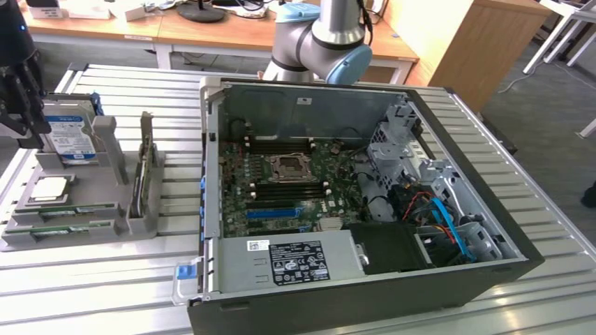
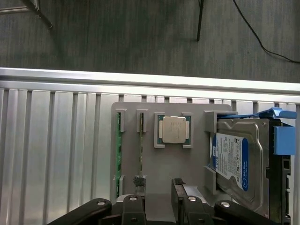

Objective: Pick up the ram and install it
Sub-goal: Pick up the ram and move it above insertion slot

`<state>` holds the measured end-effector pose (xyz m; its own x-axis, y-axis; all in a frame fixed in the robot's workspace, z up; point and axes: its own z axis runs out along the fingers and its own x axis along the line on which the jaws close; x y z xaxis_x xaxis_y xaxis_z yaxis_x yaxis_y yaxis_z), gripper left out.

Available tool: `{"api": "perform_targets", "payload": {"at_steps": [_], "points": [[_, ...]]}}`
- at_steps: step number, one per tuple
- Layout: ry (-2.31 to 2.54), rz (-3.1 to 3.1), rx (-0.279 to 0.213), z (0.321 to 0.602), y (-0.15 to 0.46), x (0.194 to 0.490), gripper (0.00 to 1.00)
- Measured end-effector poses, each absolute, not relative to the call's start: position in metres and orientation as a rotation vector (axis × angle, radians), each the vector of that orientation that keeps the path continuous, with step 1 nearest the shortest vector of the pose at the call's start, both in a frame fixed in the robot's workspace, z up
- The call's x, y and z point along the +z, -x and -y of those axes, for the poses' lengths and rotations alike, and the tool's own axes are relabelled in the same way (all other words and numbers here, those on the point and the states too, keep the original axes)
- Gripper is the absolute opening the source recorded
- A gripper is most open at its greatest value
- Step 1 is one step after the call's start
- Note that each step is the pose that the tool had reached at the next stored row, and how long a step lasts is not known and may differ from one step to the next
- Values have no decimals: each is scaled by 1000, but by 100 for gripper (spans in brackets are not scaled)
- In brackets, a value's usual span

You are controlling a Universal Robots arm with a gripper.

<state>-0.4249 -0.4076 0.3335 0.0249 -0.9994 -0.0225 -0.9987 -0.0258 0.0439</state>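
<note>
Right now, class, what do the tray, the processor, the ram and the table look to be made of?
Tray: matte grey plastic, likely; uniform, dull, moulded slots.
Processor: metal lid; silvery, lightly shiny.
Ram: green circuit board, seen edge-on.
Table: aluminium, probably; pale, ribbed, brushed sheen.

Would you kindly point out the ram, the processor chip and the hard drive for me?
ram (image 2: 118,154): wrist view, its green edge.
processor chip (image 2: 173,128): wrist view, silver lid.
hard drive (image 2: 230,159): wrist view, blue label.
</note>
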Motion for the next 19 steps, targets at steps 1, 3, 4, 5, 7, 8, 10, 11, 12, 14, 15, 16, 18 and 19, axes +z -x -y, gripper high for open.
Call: {"api": "perform_targets", "payload": {"at_steps": [1, 3, 4, 5, 7, 8, 10, 11, 12, 14, 15, 16, 18, 19], "points": [[-2238, 2181, -73, 408, 425, 333, 36], [-2238, 2181, -73, 407, 425, 332, 36], [-2238, 2181, -73, 407, 425, 332, 36], [-2238, 2182, -73, 407, 425, 332, 36], [-2238, 2182, -73, 407, 425, 331, 36], [-2238, 2181, -73, 407, 425, 331, 36], [-2238, 2182, -73, 407, 425, 330, 36], [-2238, 2182, -73, 407, 425, 330, 36], [-2238, 2182, -73, 407, 425, 329, 36], [-2238, 2182, -73, 407, 425, 328, 36], [-2238, 2181, -73, 407, 425, 328, 36], [-2237, 2181, -73, 407, 425, 328, 36], [-2237, 2181, -73, 407, 425, 328, 36], [-2238, 2182, -73, 407, 425, 328, 36]]}}
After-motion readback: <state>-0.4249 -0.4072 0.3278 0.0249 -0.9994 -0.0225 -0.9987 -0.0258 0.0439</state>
